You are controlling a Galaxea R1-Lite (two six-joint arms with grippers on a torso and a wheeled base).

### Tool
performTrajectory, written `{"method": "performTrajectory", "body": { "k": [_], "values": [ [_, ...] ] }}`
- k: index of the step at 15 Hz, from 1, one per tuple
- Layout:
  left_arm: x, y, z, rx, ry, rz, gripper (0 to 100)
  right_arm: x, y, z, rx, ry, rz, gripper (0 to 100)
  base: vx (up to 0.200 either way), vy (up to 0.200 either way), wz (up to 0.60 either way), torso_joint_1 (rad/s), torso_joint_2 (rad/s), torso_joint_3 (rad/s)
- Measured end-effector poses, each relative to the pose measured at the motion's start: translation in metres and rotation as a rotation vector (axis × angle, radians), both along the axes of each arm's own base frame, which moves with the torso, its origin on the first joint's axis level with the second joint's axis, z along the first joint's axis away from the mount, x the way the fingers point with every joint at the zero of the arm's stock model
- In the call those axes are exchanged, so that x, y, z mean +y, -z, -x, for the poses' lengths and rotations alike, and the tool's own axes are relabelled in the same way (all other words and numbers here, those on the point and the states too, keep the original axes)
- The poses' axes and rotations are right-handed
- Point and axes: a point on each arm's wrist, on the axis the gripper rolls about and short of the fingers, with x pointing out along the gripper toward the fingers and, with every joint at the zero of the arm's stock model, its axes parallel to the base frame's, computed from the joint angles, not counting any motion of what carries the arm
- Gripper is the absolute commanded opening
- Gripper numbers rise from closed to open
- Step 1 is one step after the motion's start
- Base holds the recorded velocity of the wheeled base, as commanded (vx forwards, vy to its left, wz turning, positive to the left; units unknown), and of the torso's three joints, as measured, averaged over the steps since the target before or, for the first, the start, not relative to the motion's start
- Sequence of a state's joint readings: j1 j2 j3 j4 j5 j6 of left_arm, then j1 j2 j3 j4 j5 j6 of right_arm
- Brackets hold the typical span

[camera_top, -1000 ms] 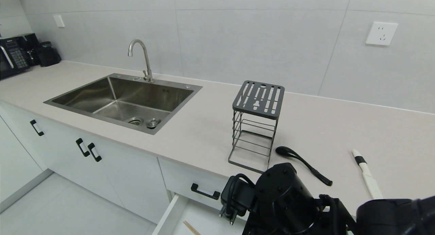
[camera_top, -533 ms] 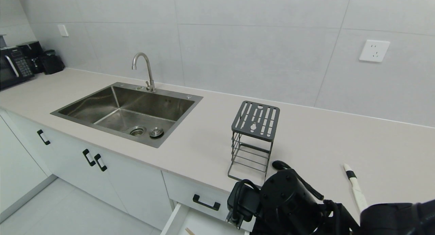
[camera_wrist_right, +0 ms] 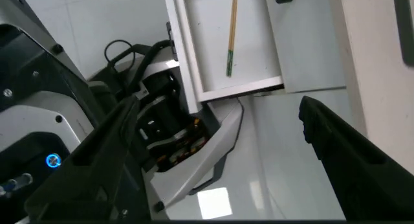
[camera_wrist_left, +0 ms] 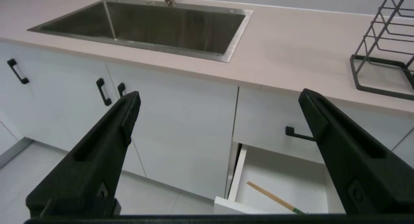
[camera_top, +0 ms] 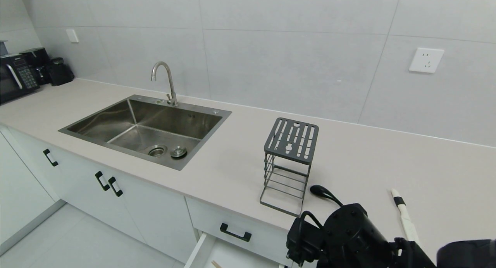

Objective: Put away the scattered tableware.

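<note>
Pale surface [camera_top: 240, 151] runs along tiled wall. Sink [camera_top: 170, 118] set into it on my left, tap [camera_top: 167, 80] on rim's wall side. Far left end: microwave [camera_top: 15, 78], black appliance [camera_top: 60, 72] beside it. Wire rack [camera_top: 291, 140] upright mid-surface, near front edge. Black spoon [camera_top: 321, 191] flat just right of rack foot, handle end hidden from me. White utensil [camera_top: 403, 213] with black band farther to my right, possibly knife. Open drawer [camera_top: 217, 252] under surface, chopstick [camera_wrist_right: 231, 36] inside.
</note>
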State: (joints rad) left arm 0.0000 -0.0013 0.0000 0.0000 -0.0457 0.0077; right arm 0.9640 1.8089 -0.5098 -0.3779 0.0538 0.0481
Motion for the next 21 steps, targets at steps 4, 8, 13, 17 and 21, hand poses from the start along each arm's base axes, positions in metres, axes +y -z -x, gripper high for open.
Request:
{"method": "performTrajectory", "body": {
  "k": [4,8,13,17,21],
  "values": [
    [0.0,0.0,0.0,0.0,0.0,0.0,100,-0.031,-0.01,-0.005,-0.039,0.161,0.006,100,0.0,0.0,0.0,0.0,0.0,0.0],
    [0.0,0.0,0.0,0.0,0.0,0.0,100,-0.055,-0.016,-0.018,-0.063,0.269,-0.004,100,0.0,0.0,0.0,0.0,0.0,0.0],
    [0.0,0.0,0.0,0.0,0.0,0.0,100,-0.071,-0.017,-0.036,-0.079,0.378,0.005,100,0.0,0.0,0.0,0.0,0.0,0.0],
    [0.0,0.0,0.0,0.0,0.0,0.0,100,-0.099,-0.011,-0.06,-0.113,0.419,0.04,100,0.0,0.0,0.0,0.0,0.0,0.0],
    [0.0,0.0,0.0,0.0,0.0,0.0,100,-0.119,-0.001,-0.081,-0.102,0.479,0.048,100,0.0,0.0,0.0,0.0,0.0,0.0]
  ]
}}
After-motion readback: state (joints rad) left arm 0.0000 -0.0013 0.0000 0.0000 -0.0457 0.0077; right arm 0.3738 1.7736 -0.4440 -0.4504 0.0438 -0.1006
